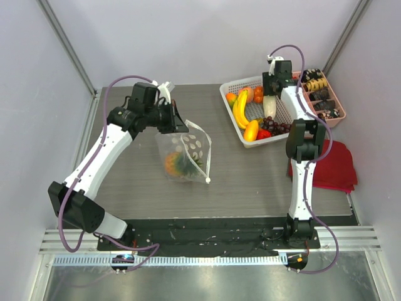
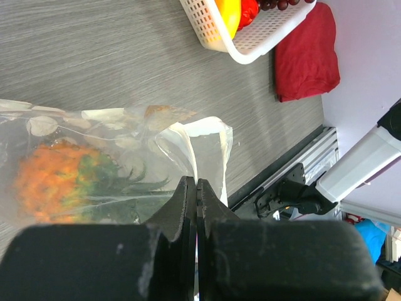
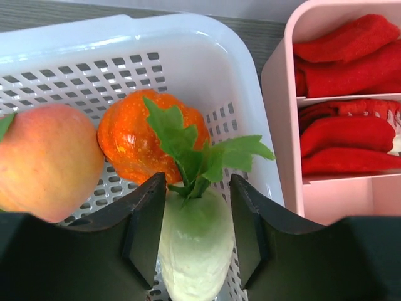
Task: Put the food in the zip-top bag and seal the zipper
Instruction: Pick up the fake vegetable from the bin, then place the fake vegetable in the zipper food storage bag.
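The clear dotted zip-top bag [image 1: 186,152] lies on the table, an orange scaly fruit [image 1: 173,164] with dark green leaves inside it. My left gripper [image 1: 173,119] is shut on the bag's upper edge; the left wrist view shows the jaws [image 2: 196,185] pinching the whitish zipper strip [image 2: 188,150], with the bag [image 2: 125,135] and fruit [image 2: 50,182] beyond. My right gripper [image 1: 270,93] is down in the white basket [image 1: 233,88]. In the right wrist view it [image 3: 197,183] is open, its jaws on either side of the white radish [image 3: 194,241] with green leaves.
The basket [image 3: 188,50] also holds a peach [image 3: 44,163], an orange gourd [image 3: 125,141], a banana [image 1: 240,108] and dark grapes [image 1: 276,126]. A pink compartment tray [image 1: 338,100] stands to its right. A red cloth [image 1: 332,166] lies at the near right.
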Tool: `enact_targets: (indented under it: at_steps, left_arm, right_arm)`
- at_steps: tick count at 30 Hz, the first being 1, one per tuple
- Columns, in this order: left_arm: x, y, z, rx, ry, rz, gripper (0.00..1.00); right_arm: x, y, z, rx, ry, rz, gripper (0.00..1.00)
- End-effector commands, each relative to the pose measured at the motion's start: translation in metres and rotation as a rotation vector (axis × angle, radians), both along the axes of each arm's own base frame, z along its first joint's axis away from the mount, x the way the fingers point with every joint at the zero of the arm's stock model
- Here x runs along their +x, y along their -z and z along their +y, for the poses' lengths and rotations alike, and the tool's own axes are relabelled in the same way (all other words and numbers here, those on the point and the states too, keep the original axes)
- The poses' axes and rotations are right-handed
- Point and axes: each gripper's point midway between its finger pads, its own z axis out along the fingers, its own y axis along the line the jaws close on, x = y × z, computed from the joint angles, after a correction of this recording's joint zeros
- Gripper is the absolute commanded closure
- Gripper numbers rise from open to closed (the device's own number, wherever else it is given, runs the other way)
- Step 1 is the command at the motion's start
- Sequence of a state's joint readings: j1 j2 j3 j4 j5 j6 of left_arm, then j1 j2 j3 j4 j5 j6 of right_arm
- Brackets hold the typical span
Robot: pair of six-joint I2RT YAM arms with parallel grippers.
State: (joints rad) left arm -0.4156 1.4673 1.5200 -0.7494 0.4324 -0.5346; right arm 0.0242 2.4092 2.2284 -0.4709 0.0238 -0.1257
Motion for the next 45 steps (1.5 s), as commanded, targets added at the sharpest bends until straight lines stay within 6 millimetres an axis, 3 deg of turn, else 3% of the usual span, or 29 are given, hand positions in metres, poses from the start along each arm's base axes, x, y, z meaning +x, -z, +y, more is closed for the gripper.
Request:
enact_targets:
  at_steps: [1,4,6,7,10,11,13,14,17,18,20,21,23,24,26,27,28,29,30,31,33,34,36,37,41,45]
  left_arm:
    - [0.007,-0.01,-0.001,-0.024,0.014,-0.042,1.0]
    - [0.008,-0.009,0.0,-0.022,0.013,-0.043,1.0]
    - [0.007,-0.008,0.0,-0.021,0.018,-0.041,1.0]
    - [0.007,-0.008,0.0,-0.021,0.017,-0.044,1.0]
    - [0.007,-0.009,0.0,-0.023,0.019,-0.048,1.0]
    - [0.007,-0.009,0.001,-0.022,0.016,-0.048,1.0]
    - [0.008,-0.007,0.002,-0.029,0.002,-0.035,1.0]
    - [0.008,-0.008,0.002,-0.044,0.004,-0.024,1.0]
    - [0.013,-0.003,0.006,-0.098,-0.034,0.04,1.0]
    - [0.012,-0.001,0.007,-0.127,-0.042,0.078,1.0]
    - [0.018,-0.001,0.012,-0.164,-0.07,0.097,1.0]
    - [0.017,0.0,0.011,-0.184,-0.067,0.115,1.0]
    - [0.021,0.0,0.014,-0.216,-0.093,0.14,1.0]
    - [0.022,0.0,0.014,-0.228,-0.092,0.147,1.0]
    - [0.024,0.001,0.015,-0.237,-0.1,0.162,1.0]
    - [0.024,0.0,0.014,-0.245,-0.097,0.162,1.0]
    - [0.025,0.0,0.014,-0.255,-0.099,0.169,1.0]
    - [0.026,0.002,0.014,-0.257,-0.102,0.175,1.0]
    - [0.026,0.0,0.013,-0.266,-0.097,0.177,1.0]
    - [0.026,0.001,0.013,-0.272,-0.1,0.187,1.0]
    - [0.027,-0.001,0.013,-0.285,-0.1,0.186,1.0]
    - [0.025,-0.001,0.012,-0.29,-0.093,0.189,1.0]
    - [0.025,-0.002,0.011,-0.304,-0.088,0.195,1.0]
    - [0.023,-0.004,0.009,-0.321,-0.069,0.2,1.0]
    - [0.02,-0.007,0.005,-0.349,-0.051,0.211,1.0]
    - [0.018,-0.011,0.003,-0.385,-0.04,0.218,1.0]
  right_arm:
    - [0.02,-0.039,0.008,0.047,-0.025,-0.123,0.6]
    - [0.02,-0.048,0.012,0.067,-0.035,-0.139,0.8]
    - [0.019,-0.068,0.017,0.086,-0.053,-0.172,0.93]
    - [0.016,-0.086,0.019,0.092,-0.062,-0.202,0.97]
    - [0.012,-0.121,0.023,0.127,-0.08,-0.268,0.99]
    - [0.006,-0.149,0.026,0.143,-0.091,-0.315,0.99]
    - [0.0,-0.168,0.031,0.192,-0.098,-0.364,0.99]
    - [-0.011,-0.202,0.031,0.203,-0.114,-0.429,0.99]
    - [-0.029,-0.231,0.041,0.298,-0.122,-0.524,0.99]
    - [-0.048,-0.27,0.041,0.318,-0.121,-0.606,0.99]
    - [-0.061,-0.282,0.042,0.389,-0.1,-0.678,0.99]
    - [-0.083,-0.318,0.04,0.42,-0.088,-0.756,0.99]
    - [-0.102,-0.329,0.043,0.522,-0.073,-0.812,0.99]
    - [-0.125,-0.355,0.049,0.564,-0.109,-0.862,0.99]
    - [-0.148,-0.363,0.059,0.726,-0.133,-0.884,0.99]
    - [-0.17,-0.362,0.07,0.784,-0.173,-0.876,0.99]
    - [-0.186,-0.378,0.078,0.833,-0.23,-0.936,0.99]
    - [-0.199,-0.38,0.088,0.858,-0.268,-0.948,0.99]
    - [-0.223,-0.383,0.11,0.877,-0.329,-0.939,0.99]
    - [-0.235,-0.383,0.122,0.898,-0.374,-0.924,0.99]
    - [-0.259,-0.377,0.148,0.878,-0.477,-0.914,0.99]
    - [-0.29,-0.386,0.174,0.884,-0.577,-0.935,0.99]
    - [-0.31,-0.37,0.193,0.804,-0.654,-0.986,0.99]
    - [-0.334,-0.372,0.208,0.8,-0.725,-1.014,0.99]
    - [-0.36,-0.347,0.236,0.779,-0.872,-1.018,0.99]
    - [-0.365,-0.335,0.25,0.793,-0.885,-1.06,0.99]
